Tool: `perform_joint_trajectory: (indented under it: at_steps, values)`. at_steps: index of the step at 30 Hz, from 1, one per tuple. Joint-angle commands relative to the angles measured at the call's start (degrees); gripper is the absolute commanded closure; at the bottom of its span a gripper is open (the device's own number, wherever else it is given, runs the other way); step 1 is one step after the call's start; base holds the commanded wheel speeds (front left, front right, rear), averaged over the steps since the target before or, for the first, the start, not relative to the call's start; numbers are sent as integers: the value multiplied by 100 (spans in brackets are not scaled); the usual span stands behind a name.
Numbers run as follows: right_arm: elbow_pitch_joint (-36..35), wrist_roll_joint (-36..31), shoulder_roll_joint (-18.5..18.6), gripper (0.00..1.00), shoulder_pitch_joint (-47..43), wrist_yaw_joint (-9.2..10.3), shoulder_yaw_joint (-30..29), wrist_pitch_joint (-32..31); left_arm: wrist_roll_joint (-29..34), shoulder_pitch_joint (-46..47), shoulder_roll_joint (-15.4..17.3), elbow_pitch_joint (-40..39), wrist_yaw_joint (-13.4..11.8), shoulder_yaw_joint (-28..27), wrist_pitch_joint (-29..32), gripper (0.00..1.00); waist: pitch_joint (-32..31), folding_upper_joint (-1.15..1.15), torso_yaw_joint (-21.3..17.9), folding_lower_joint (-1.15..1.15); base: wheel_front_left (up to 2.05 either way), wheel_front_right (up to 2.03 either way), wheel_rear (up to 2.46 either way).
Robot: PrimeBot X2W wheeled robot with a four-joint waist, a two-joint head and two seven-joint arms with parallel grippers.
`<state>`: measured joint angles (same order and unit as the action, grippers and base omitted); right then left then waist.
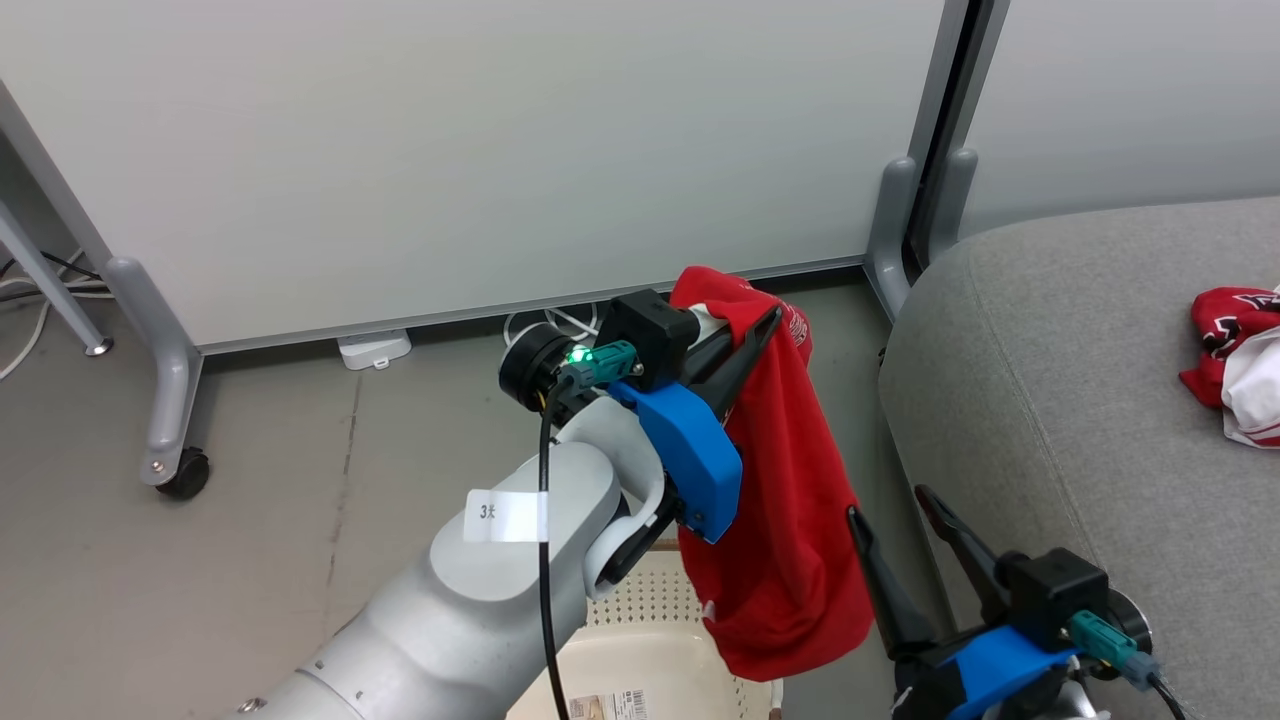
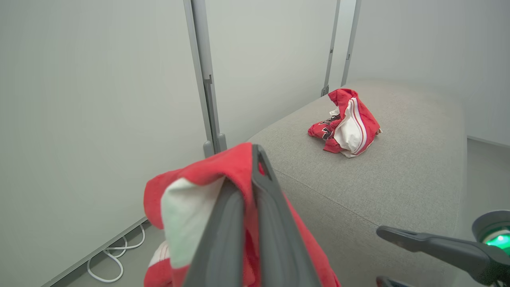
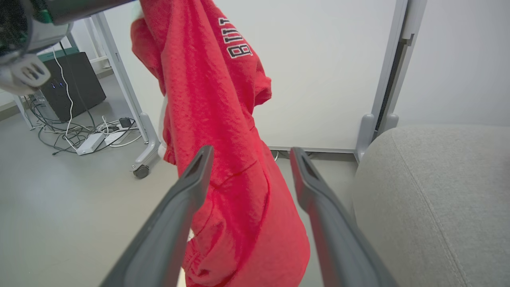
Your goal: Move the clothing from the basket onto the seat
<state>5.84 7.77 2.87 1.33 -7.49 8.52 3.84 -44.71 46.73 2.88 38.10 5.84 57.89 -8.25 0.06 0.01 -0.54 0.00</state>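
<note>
My left gripper [image 1: 768, 318] is shut on a red garment [image 1: 790, 500] that hangs down from it above the cream basket [image 1: 650, 610], left of the grey sofa [image 1: 1080, 400]. From the left wrist, the fingers [image 2: 271, 207] pinch red and white fabric [image 2: 199, 191]. My right gripper [image 1: 895, 500] stands open at the lower right, close to the sofa's front edge and beside the hanging garment [image 3: 223, 119], with nothing between its fingers. A second crumpled red-and-white garment [image 1: 1235, 360] lies on the sofa [image 2: 378, 179], also seen as a bundle [image 2: 346, 123].
White partition panels on grey legs with a castor [image 1: 185, 470] stand behind. A white power strip [image 1: 372, 348] and cables [image 1: 550, 322] lie at the wall base. A dark box [image 3: 67, 83] with tangled cables sits on the floor to the left.
</note>
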Motion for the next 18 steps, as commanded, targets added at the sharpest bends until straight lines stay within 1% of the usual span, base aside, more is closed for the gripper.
perform_joint_trajectory:
  at_steps: [1,6,11,18]
  values:
    - [14,28,2,0,125,-1,48,-15,-25,87,1,1,-35,13,-50,100,6,-1,-10,0,0,0,0]
    - [180,59,2,0,412,-1,449,-184,-114,140,0,-20,-51,116,-98,100,34,-1,-35,0,0,0,0]
    - [623,161,83,0,977,-1,861,-327,-201,193,1,-76,-65,219,-140,100,62,-1,-21,0,0,0,0]
    - [1485,77,52,0,1775,-1,1002,-223,-323,237,2,-169,-98,401,-170,100,83,-1,24,0,0,0,0]
